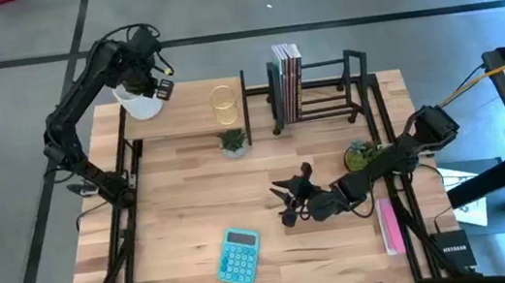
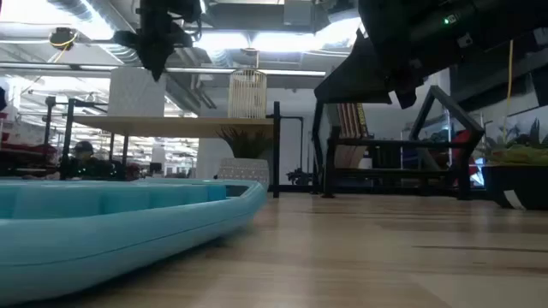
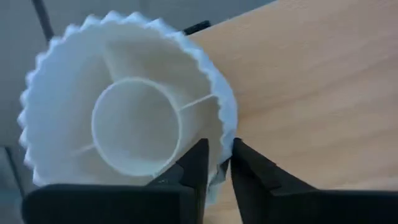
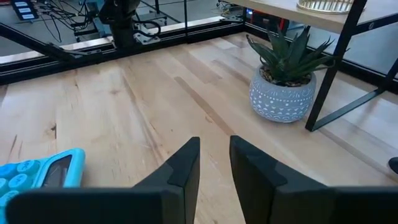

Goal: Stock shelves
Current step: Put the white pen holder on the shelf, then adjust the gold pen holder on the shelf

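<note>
A wood shelf (image 1: 191,108) on thin black legs stands at the far left of the table (image 1: 176,230). A white fluted pot (image 1: 140,102) sits on its left end, and a gold wire holder (image 1: 223,105) on its right part. The left gripper (image 3: 214,163) is at the pot's right rim, its fingers (image 3: 194,165) pinching the rim wall, one finger inside the pot and one outside.

Just under the shelf's right end, on the tabletop, a small plant (image 4: 283,79) is set in a grey patterned pot. To the right, at the far edge, stands a black rack (image 1: 323,86), with books (image 1: 288,80) held upright at its left end.

The right gripper (image 1: 289,198) is held low over the middle of the table, pointing left, nothing between its fingers (image 4: 181,167), which are set a little apart. A green plant (image 1: 362,155) in a dark pot is seen beside the right arm, near the table's right edge. A pink book (image 1: 391,225) lies at the near right. A blue calculator (image 1: 238,257) lies near the front edge, left of centre.
</note>
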### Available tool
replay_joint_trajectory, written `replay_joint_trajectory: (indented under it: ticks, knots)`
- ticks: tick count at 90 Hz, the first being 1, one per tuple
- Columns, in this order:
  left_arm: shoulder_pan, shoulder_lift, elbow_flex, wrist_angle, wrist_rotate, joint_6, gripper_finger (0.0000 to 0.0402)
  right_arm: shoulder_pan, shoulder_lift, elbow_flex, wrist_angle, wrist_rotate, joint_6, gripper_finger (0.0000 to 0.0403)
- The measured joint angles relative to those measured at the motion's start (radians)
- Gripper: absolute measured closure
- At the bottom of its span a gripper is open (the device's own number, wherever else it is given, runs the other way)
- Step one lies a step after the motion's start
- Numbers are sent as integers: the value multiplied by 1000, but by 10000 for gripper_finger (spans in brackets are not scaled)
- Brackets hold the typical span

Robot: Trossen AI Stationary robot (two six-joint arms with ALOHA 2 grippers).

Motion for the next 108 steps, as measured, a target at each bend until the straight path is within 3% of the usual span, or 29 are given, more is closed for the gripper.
replay_joint_trajectory:
  ticks: [19,38,65,85,108]
  knots:
    - [1,0,2,-1,-6,20,285,0,0,0,0,0,0,331]
    - [1,-3,49,1,6,23,270,1,0,0,0,0,0,331]
    - [-48,-69,141,2,178,25,270,1,0,0,0,0,0,331]
    - [-213,-160,169,3,265,55,270,1,0,0,0,0,0,331]
    - [-549,-227,169,2,291,161,269,1,0,0,1,0,5,331]
